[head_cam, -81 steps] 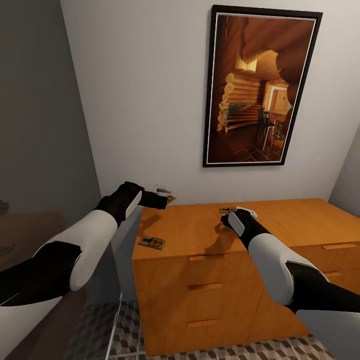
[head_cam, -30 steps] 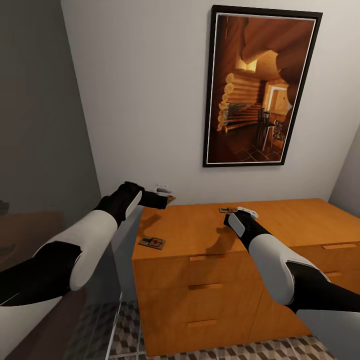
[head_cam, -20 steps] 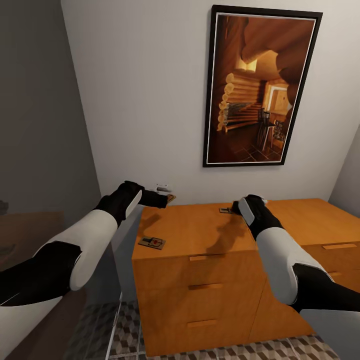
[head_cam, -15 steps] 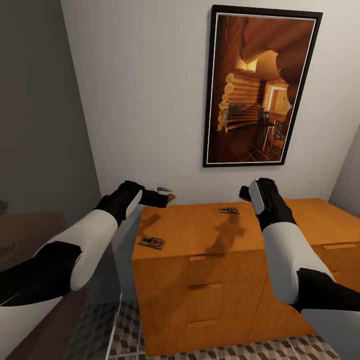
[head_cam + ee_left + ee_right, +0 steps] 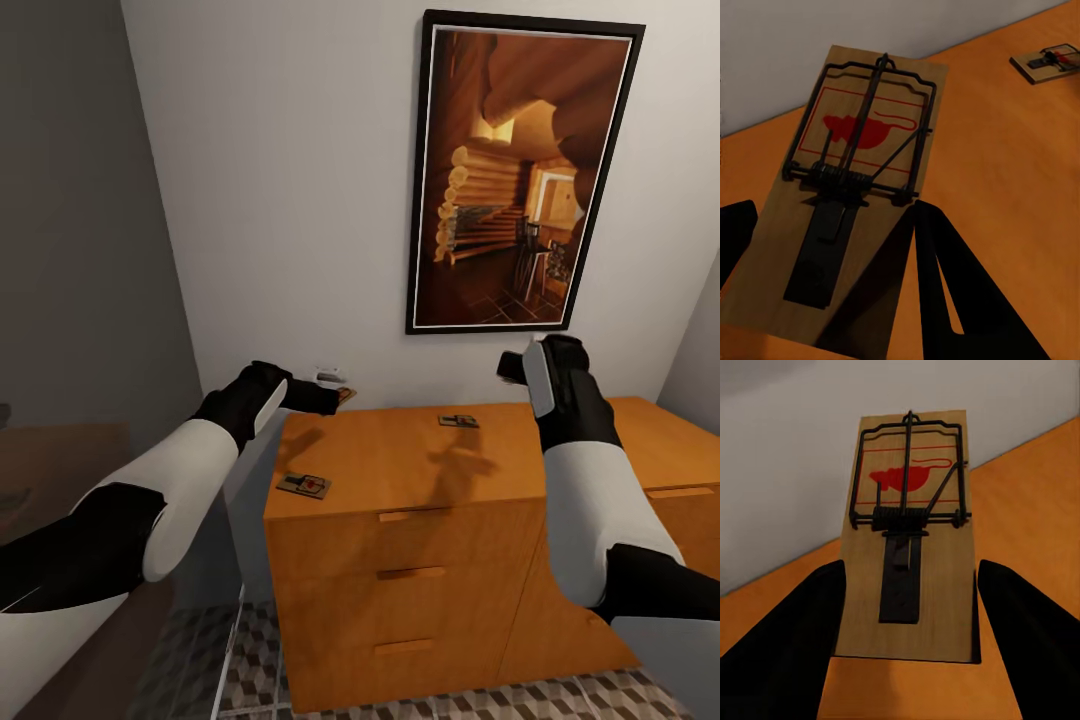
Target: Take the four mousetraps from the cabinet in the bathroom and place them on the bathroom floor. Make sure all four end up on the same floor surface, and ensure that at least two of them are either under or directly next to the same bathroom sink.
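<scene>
1. Head view, room: pale wall, framed cabin picture [image 5: 522,175], orange-brown cabinet [image 5: 400,560] below it, strip of cube-pattern bathroom floor [image 5: 250,680] at the bottom. Two mousetraps lie loose on the cabinet top: one near the front left corner [image 5: 304,486], one toward the back [image 5: 458,421].
2. Head view, arms: your left gripper [image 5: 335,398] is at the back left corner of the cabinet with a brown board edge showing at its tip. Your right gripper [image 5: 510,365] is raised above the cabinet top, clear of the back trap. Jaw opening can't be read here for either.
3. Left wrist view: a held mousetrap [image 5: 851,180] sits between the dark fingers [image 5: 945,300], the jaws look closed onto its near end. Another trap [image 5: 1048,63] lies on the top beyond it.
4. Right wrist view: a second held trap [image 5: 909,525] is pinched at its near end between the two fingers [image 5: 787,660], part closed to board width, cabinet top and wall behind.
5. Step in hand, my read: both claws loaded, two traps left. Keep the left one clear of the top too, keep both boards level, back off slowly, then set them on the tiles by the sink. Thin boards slip, so don't loosen mid-carry.
</scene>
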Robot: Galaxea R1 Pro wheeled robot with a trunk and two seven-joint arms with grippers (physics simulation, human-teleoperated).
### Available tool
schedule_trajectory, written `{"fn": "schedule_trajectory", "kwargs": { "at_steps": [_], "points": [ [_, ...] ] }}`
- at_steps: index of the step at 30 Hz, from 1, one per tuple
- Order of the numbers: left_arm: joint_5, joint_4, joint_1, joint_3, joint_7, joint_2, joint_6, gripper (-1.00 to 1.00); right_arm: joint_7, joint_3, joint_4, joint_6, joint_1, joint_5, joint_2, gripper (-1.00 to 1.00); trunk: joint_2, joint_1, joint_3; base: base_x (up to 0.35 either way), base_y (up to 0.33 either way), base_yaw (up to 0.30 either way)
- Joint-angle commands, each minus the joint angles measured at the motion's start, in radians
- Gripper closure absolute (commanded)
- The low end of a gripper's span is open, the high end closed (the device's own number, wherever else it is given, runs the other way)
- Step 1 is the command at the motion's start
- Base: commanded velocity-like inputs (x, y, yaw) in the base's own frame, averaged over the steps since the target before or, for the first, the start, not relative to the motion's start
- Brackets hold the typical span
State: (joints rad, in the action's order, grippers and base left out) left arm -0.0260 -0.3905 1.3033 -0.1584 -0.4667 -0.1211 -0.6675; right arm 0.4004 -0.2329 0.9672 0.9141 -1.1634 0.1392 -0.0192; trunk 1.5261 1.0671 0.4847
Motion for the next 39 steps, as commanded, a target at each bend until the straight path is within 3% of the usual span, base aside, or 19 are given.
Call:
{"fn": "schedule_trajectory", "kwargs": {
  "at_steps": [1, 5, 9, 15, 27, 31, 34, 36, 39],
  "points": [
    [-0.006, -0.001, 0.001, -0.003, -0.004, 0.001, -0.002, 1.00, -0.001, -0.002, -0.007, 0.002, -0.001, 0.011, 0.001, 1.00, 0.001, 0.000, 0.001, 0.000, 0.000, 0.000],
    [-0.005, -0.001, 0.001, -0.002, -0.004, 0.002, -0.002, 1.00, -0.042, -0.003, -0.036, 0.003, -0.001, 0.011, 0.010, 1.00, 0.001, 0.000, 0.001, 0.000, 0.000, 0.000],
    [-0.005, -0.001, 0.001, -0.001, -0.004, 0.003, -0.003, 1.00, -0.103, -0.002, -0.055, 0.005, -0.001, 0.009, 0.039, 1.00, 0.001, 0.000, 0.001, 0.000, 0.000, 0.000],
    [-0.005, -0.001, 0.001, -0.001, -0.004, 0.003, -0.004, 1.00, -0.147, -0.002, -0.062, 0.006, -0.001, 0.009, 0.061, 1.00, 0.001, 0.000, 0.001, 0.000, 0.000, 0.000],
    [-0.004, 0.001, 0.001, -0.002, -0.003, 0.003, -0.004, 1.00, -0.168, 0.000, -0.085, 0.004, -0.001, 0.005, 0.066, 1.00, 0.001, 0.000, 0.001, 0.000, 0.000, 0.000],
    [-0.003, 0.003, 0.001, -0.003, 0.002, 0.002, -0.004, 1.00, -0.226, 0.006, -0.093, 0.001, 0.000, -0.002, 0.067, 1.00, 0.001, 0.000, 0.001, 0.000, 0.000, 0.000],
    [-0.002, 0.006, 0.001, -0.002, 0.010, 0.001, -0.004, 1.00, -0.309, 0.019, -0.099, -0.002, 0.007, -0.021, 0.068, 1.00, 0.001, 0.000, 0.001, 0.000, 0.000, 0.000],
    [0.001, 0.009, 0.001, -0.002, 0.018, 0.000, -0.004, 1.00, -0.370, 0.036, -0.102, -0.004, 0.013, -0.055, 0.068, 1.00, 0.001, 0.000, 0.001, 0.000, 0.000, 0.000],
    [0.012, 0.012, 0.001, -0.002, 0.030, -0.001, -0.006, 1.00, -0.453, 0.052, -0.106, -0.006, 0.018, -0.138, 0.067, 1.00, 0.001, 0.000, 0.001, -0.009, 0.000, 0.000]
  ]
}}
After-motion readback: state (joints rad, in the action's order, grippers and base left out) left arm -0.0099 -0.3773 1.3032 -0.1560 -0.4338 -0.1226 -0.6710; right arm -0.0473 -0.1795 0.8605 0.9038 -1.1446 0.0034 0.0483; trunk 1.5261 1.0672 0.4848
